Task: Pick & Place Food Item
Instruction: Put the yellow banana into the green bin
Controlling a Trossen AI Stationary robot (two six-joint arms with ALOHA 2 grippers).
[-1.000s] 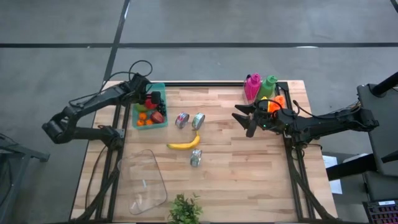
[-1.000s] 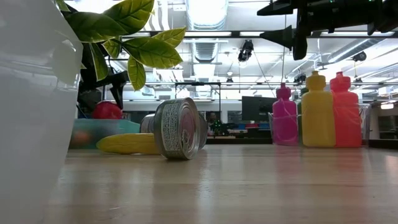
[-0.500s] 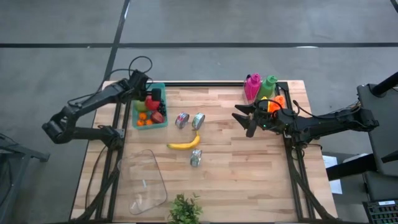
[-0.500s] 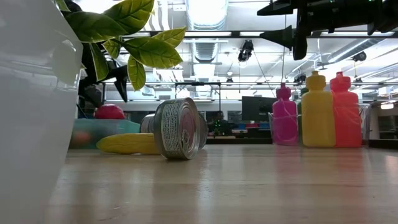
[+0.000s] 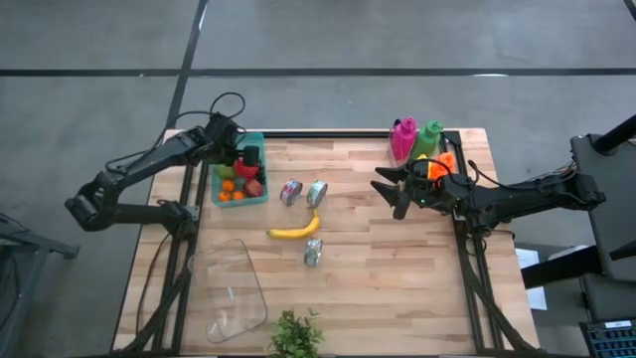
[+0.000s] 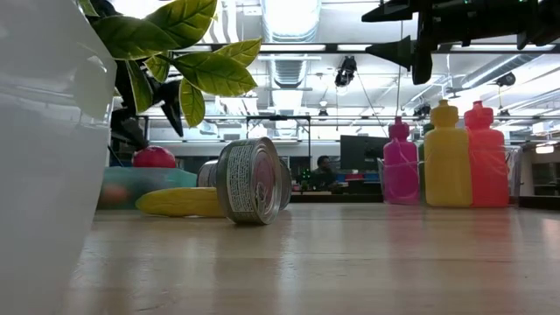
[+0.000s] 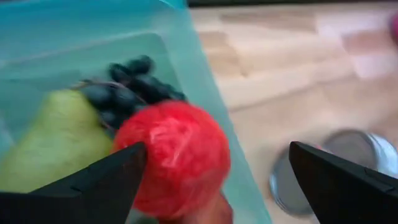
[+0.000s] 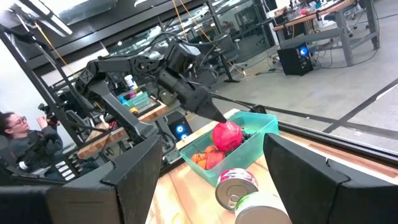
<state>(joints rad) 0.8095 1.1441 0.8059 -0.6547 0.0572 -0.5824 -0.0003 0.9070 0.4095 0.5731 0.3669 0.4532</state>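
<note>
I see the red apple (image 7: 171, 158) sitting in the teal bin (image 5: 238, 171) at the far left of the table (image 5: 397, 278), piled on top of the other fruit. It is round, so I can give it no long axis or heading. Beside it in the bin lie a green pear (image 7: 53, 146) and a bunch of dark grapes (image 7: 127, 87), with orange pieces at the bin's near end.

My left gripper (image 5: 238, 151) hangs just above the bin's far end, fingers (image 7: 93, 180) spread wide and holding nothing; in the left wrist view the apple shows between them, one finger right at its side, though I cannot tell whether it touches.

Right of the bin, two cans (image 5: 303, 192) lie on their sides, side by side. Nearer me lies the banana (image 5: 294, 231), its long axis running left to right with the right tip curling toward the far side. A third can (image 6: 254, 181) lies on its side just near of the banana; its label carries print, but I cannot read it.

At the near left lies a clear plastic container (image 5: 231, 290), and a small leafy plant (image 5: 295, 334) stands at the near edge.

My right gripper (image 5: 390, 193) hovers over the right part of the table, pointing left, fingers parted and empty. Behind it, at the far right corner, stand pink, green and orange bottles (image 5: 417, 144).

A person (image 8: 25, 140) sits in the room beyond the table.
</note>
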